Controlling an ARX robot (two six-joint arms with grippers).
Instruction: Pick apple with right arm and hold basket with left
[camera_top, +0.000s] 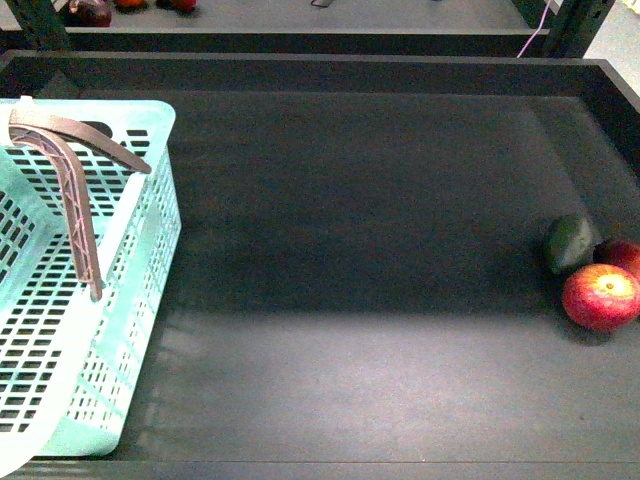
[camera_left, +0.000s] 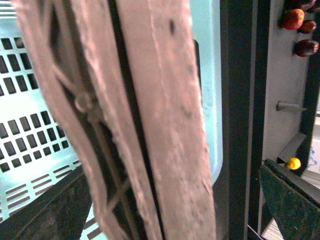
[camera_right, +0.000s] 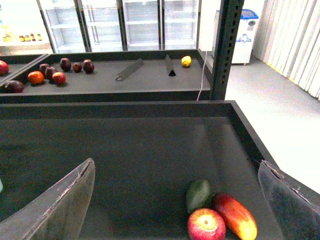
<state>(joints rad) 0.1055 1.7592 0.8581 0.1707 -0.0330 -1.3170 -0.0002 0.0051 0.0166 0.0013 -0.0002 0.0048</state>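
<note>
The apple (camera_top: 601, 296), red with a yellow blush round its stem dimple, lies at the right edge of the dark tray; it also shows in the right wrist view (camera_right: 206, 224). My right gripper (camera_right: 175, 210) is open and empty, above and short of the apple. The mint-green basket (camera_top: 120, 300) stands at the left with its brown handle (camera_top: 75, 190) raised. In the left wrist view the handle (camera_left: 150, 125) fills the frame, and it runs between the spread fingers of my open left gripper (camera_left: 172, 210). Neither arm shows in the front view.
A dull green oval fruit (camera_top: 570, 243) and a darker red fruit (camera_top: 625, 255) touch the apple. The tray's raised wall (camera_top: 300, 72) runs along the back and right. A rear shelf (camera_right: 150, 75) holds several fruits and a lemon (camera_right: 186, 61).
</note>
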